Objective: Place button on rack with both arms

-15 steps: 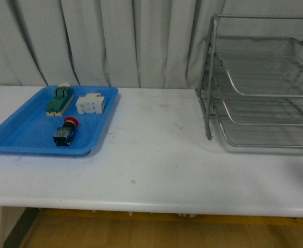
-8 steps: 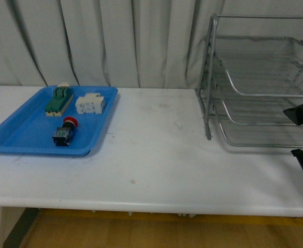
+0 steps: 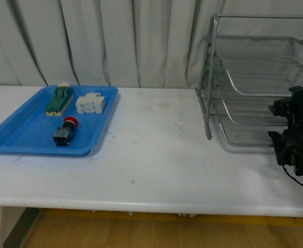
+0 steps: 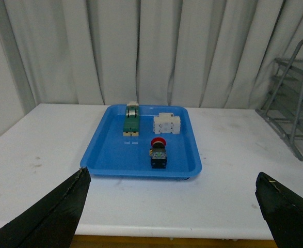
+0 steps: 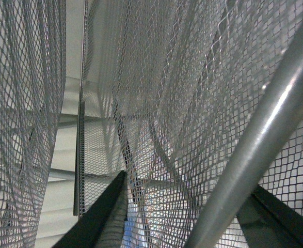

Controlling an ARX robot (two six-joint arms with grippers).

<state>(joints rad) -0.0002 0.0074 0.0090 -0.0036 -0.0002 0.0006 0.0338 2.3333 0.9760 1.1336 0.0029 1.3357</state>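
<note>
The button (image 3: pixel 66 132), with a red cap on a black body, lies in the blue tray (image 3: pixel 17 135) at the table's left. In the left wrist view the button (image 4: pixel 158 152) sits far ahead of my open left gripper (image 4: pixel 172 175), whose fingers (image 4: pixel 58 214) hold nothing. The left arm is out of the front view. The silver wire-mesh rack (image 3: pixel 259 77) stands at the right. My right gripper (image 3: pixel 277 124) hangs open at the rack's front, level with its lower tiers. Up close, the rack's mesh (image 5: pixel 156 93) and a rod (image 5: pixel 249 139) fill the right wrist view, the rod crossing between the open right gripper's (image 5: pixel 190 206) fingers.
A green-and-beige block (image 3: pixel 59 99) and a white block (image 3: pixel 91 103) lie at the back of the tray. A pale curtain (image 3: pixel 115 41) hangs behind the white table (image 3: pixel 156 155). The table's front edge runs near the bottom of the front view.
My right gripper has come into the front view from the right edge and moved left and up to the rack's front. The button and tray have not moved.
</note>
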